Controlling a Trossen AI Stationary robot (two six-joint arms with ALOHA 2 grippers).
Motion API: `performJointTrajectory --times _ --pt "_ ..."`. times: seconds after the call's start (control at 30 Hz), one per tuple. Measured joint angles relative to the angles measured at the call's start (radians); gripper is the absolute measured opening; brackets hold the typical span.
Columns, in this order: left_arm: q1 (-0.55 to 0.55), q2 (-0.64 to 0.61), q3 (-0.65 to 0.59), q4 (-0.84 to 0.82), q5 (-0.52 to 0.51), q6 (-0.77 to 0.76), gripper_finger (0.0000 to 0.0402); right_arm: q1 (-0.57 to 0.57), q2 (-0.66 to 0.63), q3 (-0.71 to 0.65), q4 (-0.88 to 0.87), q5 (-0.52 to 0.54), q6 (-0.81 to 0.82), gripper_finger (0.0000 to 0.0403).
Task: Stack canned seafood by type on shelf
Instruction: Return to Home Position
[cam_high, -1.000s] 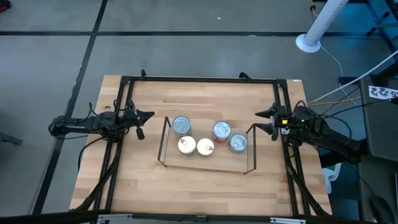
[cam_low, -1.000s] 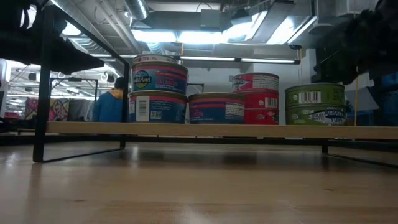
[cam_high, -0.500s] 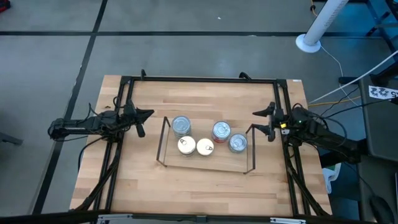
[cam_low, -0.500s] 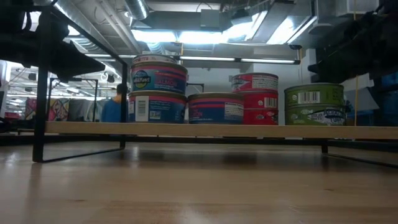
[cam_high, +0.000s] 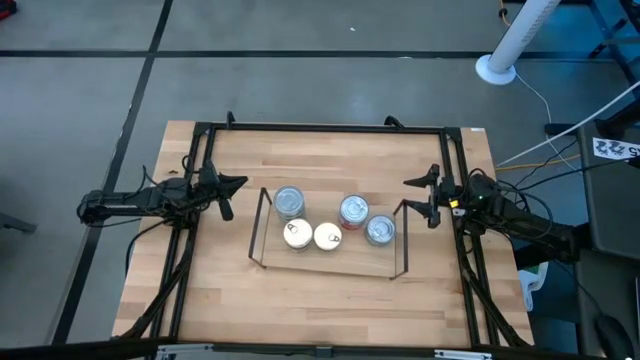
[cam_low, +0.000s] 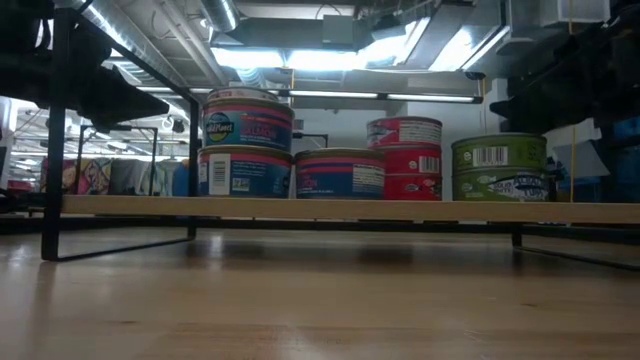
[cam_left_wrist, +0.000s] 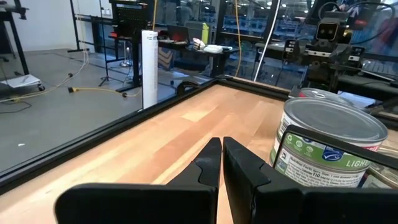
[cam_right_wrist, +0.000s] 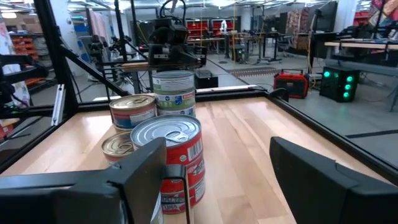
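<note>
Tins (cam_high: 329, 236) all sit on the shelf (cam_high: 330, 262) mid-tabletop (cam_high: 330, 150) in the high view, five tops showing. We see the left gripper (cam_high: 222, 192) off the shelf's left end, well apart from it. The right gripper (cam_high: 415, 197) is just beside the right wire upright and touches no tin.

Low view: we count four groups in a row on the board: blue-pink stack (cam_low: 248, 145), single blue-pink tin (cam_low: 340, 173), red stack (cam_low: 405, 158), green stack (cam_low: 498, 167).

Left wrist view: fingers pressed together and holding nothing, with a green-label tin (cam_left_wrist: 329, 149) close ahead, off to one side.

Right wrist view: fingers spread wide and holding nothing. A red-labelled pile (cam_right_wrist: 171, 155) is nearest, and what looks like the shelf's wire upright crosses in front of it. More tins stand beyond.
</note>
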Motion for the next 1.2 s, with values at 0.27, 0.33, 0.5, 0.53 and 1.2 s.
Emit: performJointTrajectory --times 0.27,0.33,0.5,0.53,1.2 --pt "0.000 0.000 0.000 0.000 0.000 0.001 0.0013 -0.001 0.001 0.004 -0.002 -0.008 0.001 0.0287" --pt "0.000 0.000 0.000 0.000 0.000 0.004 0.0013 -0.001 0.001 0.005 -0.002 -0.010 0.002 0.0287" --pt "0.000 0.000 0.000 0.000 0.000 0.002 0.0013 -0.001 0.001 0.005 -0.001 -0.014 0.002 0.0287" --pt "0.000 0.000 0.000 0.000 0.000 0.004 0.0013 -0.001 0.001 0.005 -0.001 -0.014 0.002 0.0287" --pt "0.000 0.000 0.000 0.000 0.000 0.004 0.0013 0.054 0.029 0.008 0.009 0.020 0.004 0.0287"
